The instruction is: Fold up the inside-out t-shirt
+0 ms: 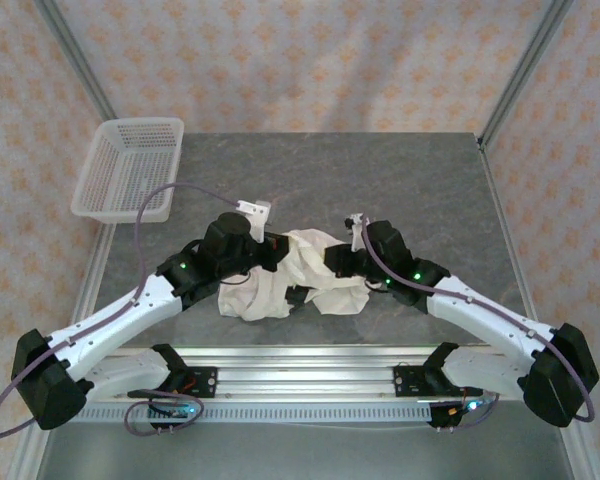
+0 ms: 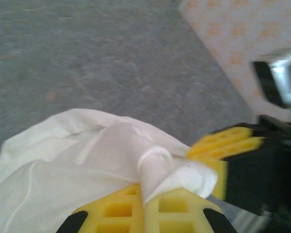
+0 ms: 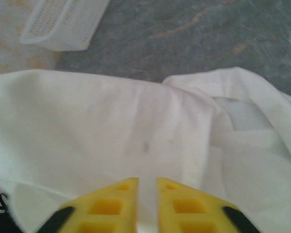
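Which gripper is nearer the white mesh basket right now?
Left. The left gripper, pinching the t-shirt at its left side, sits nearer than and to the right of the basket in the far-left corner. The right gripper is across the shirt, farther right.

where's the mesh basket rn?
Top view: the white mesh basket sits at the far-left edge of the grey table, well apart from the crumpled t-shirt at front centre.
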### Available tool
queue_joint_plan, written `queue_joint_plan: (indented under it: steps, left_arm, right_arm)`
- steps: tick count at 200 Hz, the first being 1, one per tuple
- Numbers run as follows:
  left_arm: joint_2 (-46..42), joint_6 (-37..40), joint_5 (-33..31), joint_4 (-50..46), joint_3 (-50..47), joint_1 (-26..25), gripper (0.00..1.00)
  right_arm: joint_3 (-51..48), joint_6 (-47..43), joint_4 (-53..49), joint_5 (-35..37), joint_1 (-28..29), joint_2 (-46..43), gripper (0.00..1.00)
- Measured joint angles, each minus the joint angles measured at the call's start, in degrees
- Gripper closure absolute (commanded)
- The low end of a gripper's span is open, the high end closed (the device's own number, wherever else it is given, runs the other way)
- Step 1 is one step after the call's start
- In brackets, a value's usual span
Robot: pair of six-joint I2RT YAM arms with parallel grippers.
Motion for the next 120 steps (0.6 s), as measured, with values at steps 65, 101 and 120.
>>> queue_joint_plan:
  steps: [65, 101, 120]
  left_arm:
    - [2.25, 0.85, 6.36, 1.53, 0.94, 0.00, 1.00]
    - [3.63, 0.83, 6.82, 1.53, 0.94, 0.00, 1.00]
    - [3.67, 0.83, 6.80, 1.55, 0.94, 0.00, 1.00]
  right_arm:
    - [-5.53, -11.02, 3.61, 6.16, 7.10, -15.08, 0.45]
    - [-3.76, -9.20, 8.00, 5.99, 7.56, -9.53, 0.51]
    - [-1.36, -5.25, 10.05, 4.83, 7.56, -5.22, 0.57]
